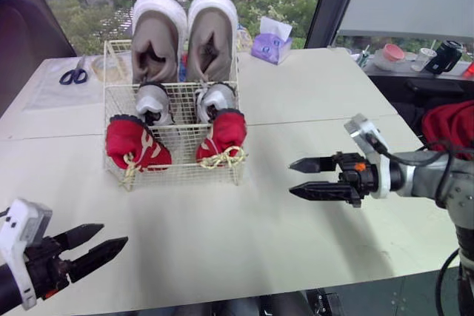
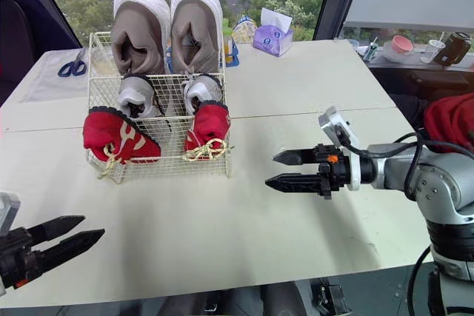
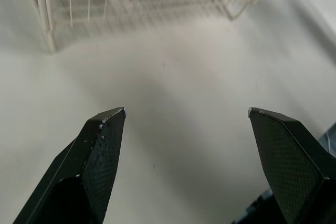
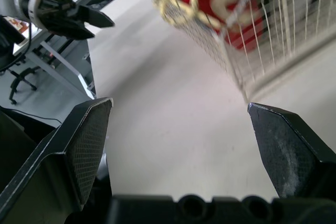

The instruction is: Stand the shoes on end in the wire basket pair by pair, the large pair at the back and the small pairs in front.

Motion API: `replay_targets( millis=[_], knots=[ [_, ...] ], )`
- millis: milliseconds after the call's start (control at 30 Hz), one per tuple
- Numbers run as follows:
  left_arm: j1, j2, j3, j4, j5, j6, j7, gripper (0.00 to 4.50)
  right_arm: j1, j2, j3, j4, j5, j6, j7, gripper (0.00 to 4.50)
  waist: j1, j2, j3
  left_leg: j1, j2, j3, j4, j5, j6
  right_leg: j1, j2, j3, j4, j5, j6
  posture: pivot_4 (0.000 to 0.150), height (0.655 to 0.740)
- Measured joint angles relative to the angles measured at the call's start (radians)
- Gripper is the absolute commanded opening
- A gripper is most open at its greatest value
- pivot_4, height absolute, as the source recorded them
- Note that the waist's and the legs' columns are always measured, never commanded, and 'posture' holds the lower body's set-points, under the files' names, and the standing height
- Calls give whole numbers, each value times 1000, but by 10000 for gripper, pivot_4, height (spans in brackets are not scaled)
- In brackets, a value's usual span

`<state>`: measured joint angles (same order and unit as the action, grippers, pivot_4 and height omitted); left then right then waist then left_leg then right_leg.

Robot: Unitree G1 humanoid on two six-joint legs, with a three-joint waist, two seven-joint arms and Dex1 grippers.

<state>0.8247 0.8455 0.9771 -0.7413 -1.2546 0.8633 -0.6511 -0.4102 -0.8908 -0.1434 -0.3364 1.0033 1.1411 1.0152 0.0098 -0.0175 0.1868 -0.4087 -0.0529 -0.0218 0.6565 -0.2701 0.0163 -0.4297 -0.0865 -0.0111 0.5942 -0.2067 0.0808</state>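
A white wire basket (image 1: pixel 175 173) stands on the table with three pairs of shoes on end in it. The large tan pair (image 1: pixel 183 35) is at the back, a small grey pair (image 1: pixel 185 100) sits in the middle, and a small red pair (image 1: pixel 176 140) with yellow laces leans at the front. My right gripper (image 1: pixel 302 178) hovers open to the right of the basket, pointing toward it, holding nothing. My left gripper (image 1: pixel 112 237) is open and empty near the table's front left edge, well short of the basket (image 3: pixel 131 3).
Blue scissors (image 1: pixel 73 75) lie at the back left. A purple tissue pack (image 1: pixel 270 44) sits behind the basket to the right. Cups and a black mug (image 1: pixel 444 55) stand on a side shelf at far right. A red cloth (image 1: pixel 452 125) lies beside my right arm.
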Motion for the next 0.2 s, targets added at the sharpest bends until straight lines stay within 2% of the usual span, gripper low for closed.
replay_targets(
  millis=[200],
  knots=[
    [-45,7,-31,41,85,-6,-53,38482,20,0,-1,-14,-9,-20,-17,45000,2,0,0,1,0,1,-6,0,0,-2,0,0,-1,0,0,1500,7400]
  ],
)
